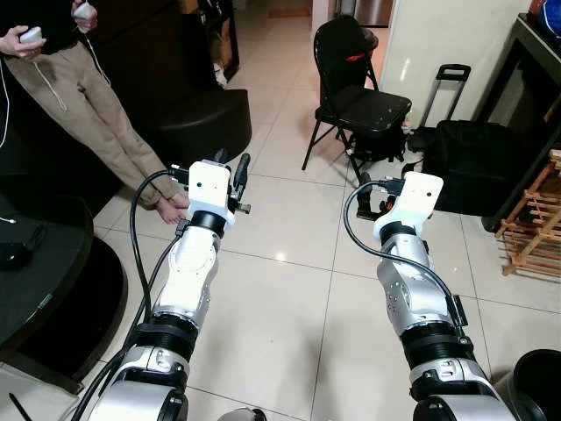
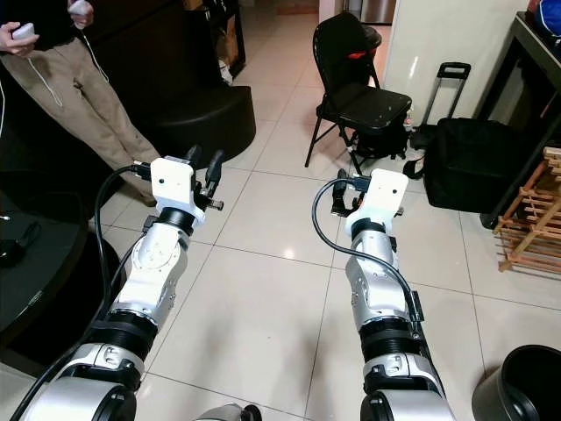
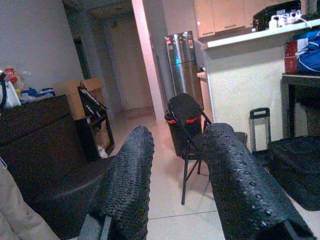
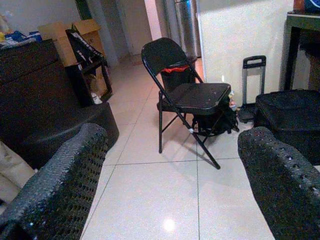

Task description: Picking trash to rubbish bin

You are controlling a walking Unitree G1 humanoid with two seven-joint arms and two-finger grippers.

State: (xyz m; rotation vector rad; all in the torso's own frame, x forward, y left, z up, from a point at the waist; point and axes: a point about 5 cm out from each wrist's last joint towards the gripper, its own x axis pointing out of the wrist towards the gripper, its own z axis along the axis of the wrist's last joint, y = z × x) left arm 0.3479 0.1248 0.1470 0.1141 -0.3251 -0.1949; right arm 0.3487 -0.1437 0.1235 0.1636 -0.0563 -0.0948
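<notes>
Both silver arms reach forward over a pale tiled floor point(image 1: 289, 307). The left gripper point(image 1: 235, 180) sits left of centre in the head views, raised above the tiles, its two black fingers point(image 3: 127, 185) set a narrow gap apart with nothing between them. The right gripper point(image 1: 372, 195) sits right of centre at about the same height; its fingers point(image 4: 60, 185) stand wide apart and hold nothing.

At the lower right corner of the head views the dark round rim of a rubbish bin point(image 2: 519, 386) shows on the floor, just beside the right arm's elbow. No piece of trash can be made out on the tiles in front of the robot.

At upper centre stands a black folding chair point(image 1: 355, 88), with a dark bag on the floor under it. To its right, against a cream wall, a black suitcase point(image 1: 478, 158) lies with its pull handle raised. A wooden rack point(image 1: 535, 228) stands at the right edge of the frame, below a dark desk point(image 1: 535, 44).

In the upper left corner a person point(image 1: 79, 96) in beige trousers stands on the tiles, holding a small white device in each hand; the person's foot is just behind the left gripper. A low black rounded seat point(image 1: 202, 118) sits between the person and the chair, and a dark curved piece of furniture fills the left edge.

In the left wrist view, a steel fridge point(image 3: 182, 65) stands in the far background.
</notes>
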